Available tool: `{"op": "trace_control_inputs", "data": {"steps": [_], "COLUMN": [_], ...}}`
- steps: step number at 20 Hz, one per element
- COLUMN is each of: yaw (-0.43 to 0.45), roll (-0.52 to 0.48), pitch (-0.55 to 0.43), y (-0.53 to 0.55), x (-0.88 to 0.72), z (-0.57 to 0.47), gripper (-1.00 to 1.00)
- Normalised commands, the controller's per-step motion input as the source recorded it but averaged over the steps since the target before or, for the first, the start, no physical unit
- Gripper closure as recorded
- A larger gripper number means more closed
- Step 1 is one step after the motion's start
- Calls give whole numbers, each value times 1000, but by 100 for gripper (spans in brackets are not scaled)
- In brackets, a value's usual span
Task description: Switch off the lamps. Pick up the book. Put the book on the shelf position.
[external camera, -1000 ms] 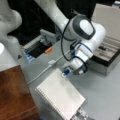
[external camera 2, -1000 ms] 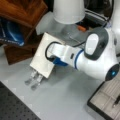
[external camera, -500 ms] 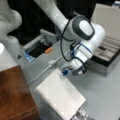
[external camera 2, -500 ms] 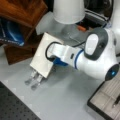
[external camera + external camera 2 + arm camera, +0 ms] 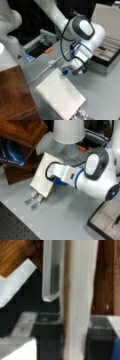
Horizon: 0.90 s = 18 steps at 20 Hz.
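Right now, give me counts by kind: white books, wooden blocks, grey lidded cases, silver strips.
White book: 1, its edge in the claw
Wooden block: 1
Grey lidded case: 1
Silver strips: 2
Total: 5

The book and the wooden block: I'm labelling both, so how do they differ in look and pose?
The book is white and thin with a finely dotted cover; the wooden block is dark reddish-brown, thick, with visible grain. The gripper sits at the book's edge, which the wrist view shows edge-on between the fingers; a blue book rests in the block, and its top is bare. Both have flat rectangular tops, side by side in a front view.
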Motion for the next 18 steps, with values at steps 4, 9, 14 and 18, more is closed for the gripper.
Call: {"op": "trace_control_inputs", "data": {"steps": [4, 9, 14, 18], "yaw": [2, -22, -54, -64], "roll": [-314, -261, -227, -239], "pitch": [182, 140, 98, 89], "y": [75, 77, 86, 106], "x": [244, 289, 301, 312], "z": [325, 275, 240, 275], "gripper": [100, 100, 100, 100]}}
